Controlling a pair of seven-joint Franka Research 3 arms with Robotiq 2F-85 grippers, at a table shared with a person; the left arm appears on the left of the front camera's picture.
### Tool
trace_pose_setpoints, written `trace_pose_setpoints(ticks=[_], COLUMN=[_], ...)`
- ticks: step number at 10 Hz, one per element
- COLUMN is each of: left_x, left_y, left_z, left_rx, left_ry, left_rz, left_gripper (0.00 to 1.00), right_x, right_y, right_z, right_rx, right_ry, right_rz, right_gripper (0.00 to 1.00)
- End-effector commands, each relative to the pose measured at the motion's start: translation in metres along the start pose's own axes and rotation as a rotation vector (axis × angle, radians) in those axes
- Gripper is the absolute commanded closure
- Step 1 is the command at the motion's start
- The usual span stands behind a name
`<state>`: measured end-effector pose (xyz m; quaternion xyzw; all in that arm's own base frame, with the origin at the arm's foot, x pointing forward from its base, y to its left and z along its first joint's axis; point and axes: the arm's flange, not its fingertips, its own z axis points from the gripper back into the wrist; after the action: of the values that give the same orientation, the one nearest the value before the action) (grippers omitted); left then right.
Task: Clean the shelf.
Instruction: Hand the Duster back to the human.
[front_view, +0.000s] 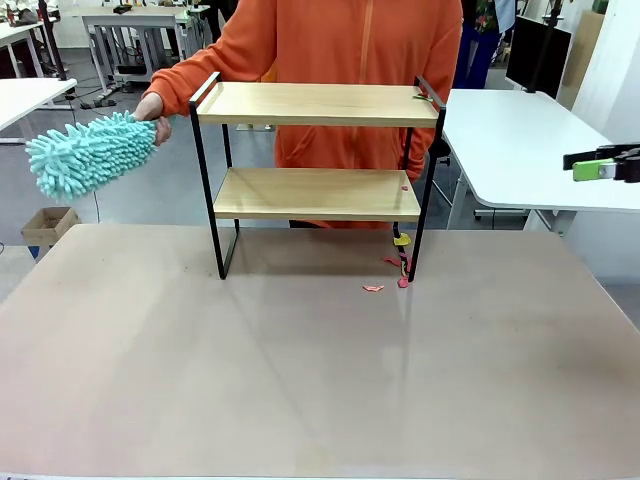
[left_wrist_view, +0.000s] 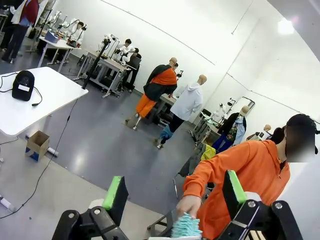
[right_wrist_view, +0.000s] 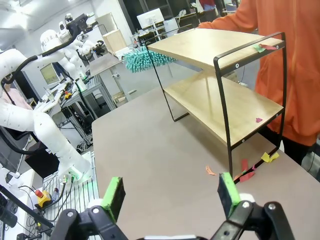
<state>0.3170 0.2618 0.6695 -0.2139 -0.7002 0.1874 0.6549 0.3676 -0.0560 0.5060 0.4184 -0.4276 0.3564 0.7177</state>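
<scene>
front view: the shelf (front_view: 315, 170) stands at the far side of the beige table (front_view: 300, 370), coloured paper scraps (front_view: 398, 262) by its right leg; a person in orange holds a teal duster (front_view: 88, 152) left of it. the right gripper (front_view: 604, 165) hangs at the right edge. left wrist view: left gripper (left_wrist_view: 172, 197) open, workshop behind. right wrist view: fingers apart above the table.

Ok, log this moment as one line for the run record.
shelf: scraps on both boards | duster: in person's hand, left of shelf | left gripper: open, empty | right gripper: open, empty
</scene>
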Motion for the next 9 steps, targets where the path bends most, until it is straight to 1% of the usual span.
trace_pose_setpoints(ticks=[1, 9], left_x=[0.0006, 0.0006], left_y=[-0.0017, -0.0017], left_z=[0.0013, 0.0013], left_rx=[0.006, 0.006], left_ry=[-0.003, -0.003], left_rz=[-0.005, -0.005], left_gripper=[0.0, 0.0], right_x=[0.0027, 0.0027], right_y=[-0.0012, -0.0012], right_z=[0.0023, 0.0023], right_rx=[0.006, 0.006], right_ry=[0.002, 0.002], right_rz=[0.004, 0.004], right_gripper=[0.0, 0.0])
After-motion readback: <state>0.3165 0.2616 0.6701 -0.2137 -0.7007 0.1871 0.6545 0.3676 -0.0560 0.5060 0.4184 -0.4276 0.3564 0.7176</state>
